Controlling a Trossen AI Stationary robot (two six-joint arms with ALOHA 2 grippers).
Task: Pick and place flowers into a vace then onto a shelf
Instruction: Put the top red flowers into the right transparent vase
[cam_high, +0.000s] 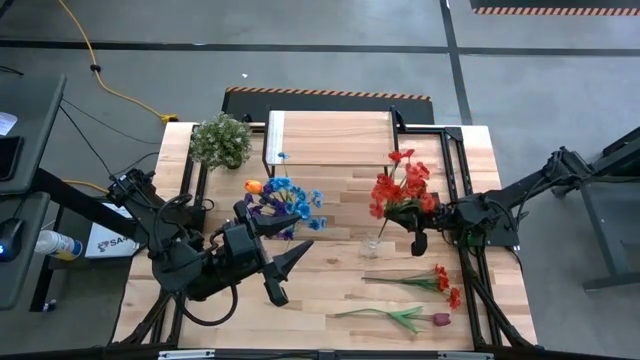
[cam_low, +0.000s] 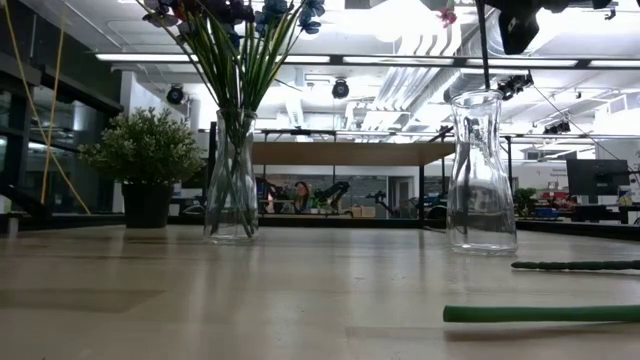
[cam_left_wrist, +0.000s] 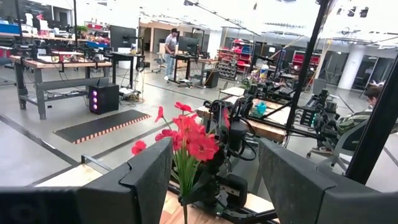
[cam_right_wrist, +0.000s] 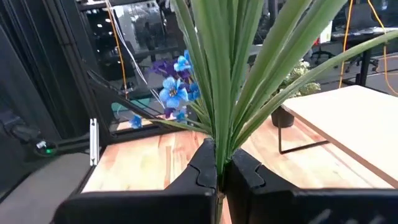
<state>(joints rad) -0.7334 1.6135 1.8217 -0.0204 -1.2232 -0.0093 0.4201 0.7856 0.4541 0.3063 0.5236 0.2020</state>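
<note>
A wooden table is seen from above, with the shelf (cam_high: 328, 137) at its far edge as the landmark. Just in front of the shelf's left half, a clear vase (cam_low: 232, 178) holds blue, purple and orange flowers (cam_high: 283, 200). In front of the shelf's right half, an empty glass carafe (cam_low: 481, 172) stands. A bunch of red flowers (cam_high: 402, 187) is held above the carafe, its green stems pinched in the clenched jaws of the right gripper (cam_right_wrist: 217, 177); the stem ends seem not yet inside, though this is hard to judge. The left gripper (cam_high: 283, 266) is held nearer the front, jaws released and empty. Two loose stems (cam_high: 420, 300) lie on the table well in front of the shelf. A potted plant (cam_high: 221, 141) sits beside the shelf's left end
</note>
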